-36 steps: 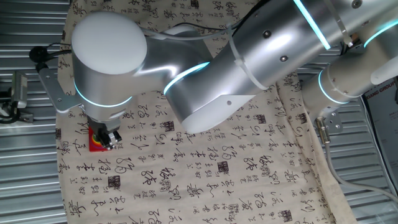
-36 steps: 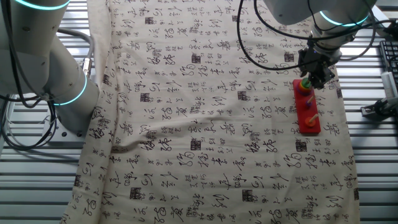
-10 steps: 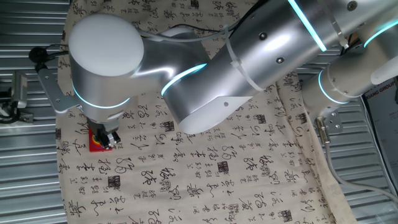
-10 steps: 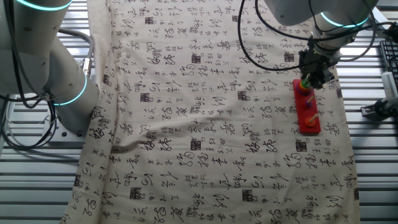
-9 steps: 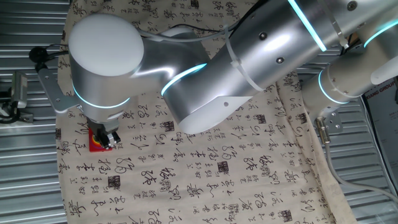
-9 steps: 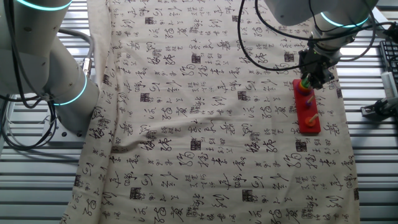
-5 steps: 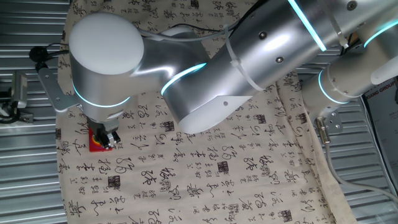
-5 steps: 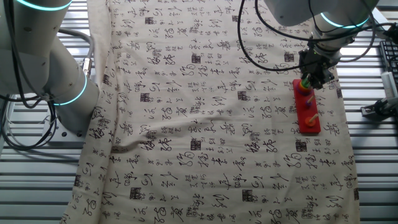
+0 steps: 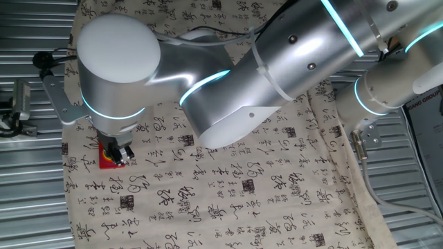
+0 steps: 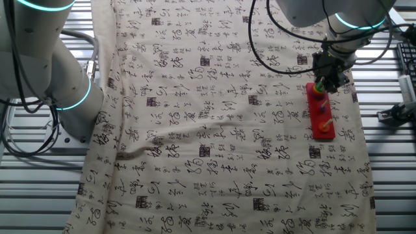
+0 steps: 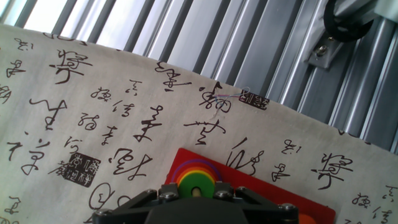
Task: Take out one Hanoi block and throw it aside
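Green and rigid, the Hanoi block (image 11: 198,176) is topping a stack near the cloth's edge; it is probably light, best pinched across its rim. Whether the gripper (image 10: 325,80) hanging over it is clenching cannot be told.

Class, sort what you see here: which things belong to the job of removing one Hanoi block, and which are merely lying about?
Belongs to the job:
small green ring-shaped disc
red rectangular peg base
tool

Merely lying about:
calligraphy-printed cloth
ribbed metal table

pincer (image 11: 193,198) low over green hanoi block (image 11: 196,182) atop coloured rings, red base (image 11: 249,183), calligraphy cloth (image 11: 93,106)
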Tool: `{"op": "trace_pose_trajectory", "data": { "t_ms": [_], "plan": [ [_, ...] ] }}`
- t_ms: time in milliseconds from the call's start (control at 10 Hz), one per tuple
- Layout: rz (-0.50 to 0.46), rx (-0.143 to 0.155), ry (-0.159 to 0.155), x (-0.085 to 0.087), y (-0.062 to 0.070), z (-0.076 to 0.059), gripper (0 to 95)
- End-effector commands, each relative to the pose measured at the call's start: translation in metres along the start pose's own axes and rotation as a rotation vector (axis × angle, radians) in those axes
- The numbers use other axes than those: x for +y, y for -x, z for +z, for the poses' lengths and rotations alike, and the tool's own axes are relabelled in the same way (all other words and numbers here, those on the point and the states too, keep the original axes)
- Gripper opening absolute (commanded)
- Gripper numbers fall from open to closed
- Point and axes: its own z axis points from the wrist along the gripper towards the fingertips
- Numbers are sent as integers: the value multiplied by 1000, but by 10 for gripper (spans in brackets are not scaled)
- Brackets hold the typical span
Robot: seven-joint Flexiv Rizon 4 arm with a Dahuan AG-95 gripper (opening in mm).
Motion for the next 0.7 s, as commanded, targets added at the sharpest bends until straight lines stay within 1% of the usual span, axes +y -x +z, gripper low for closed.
{"op": "trace_pose_trajectory", "data": {
  "t_ms": [100,700],
  "plan": [
    [-1,-1,-1,0,0,0,0],
    [-3,2,2,-1,2,-5,0]
  ]
}}
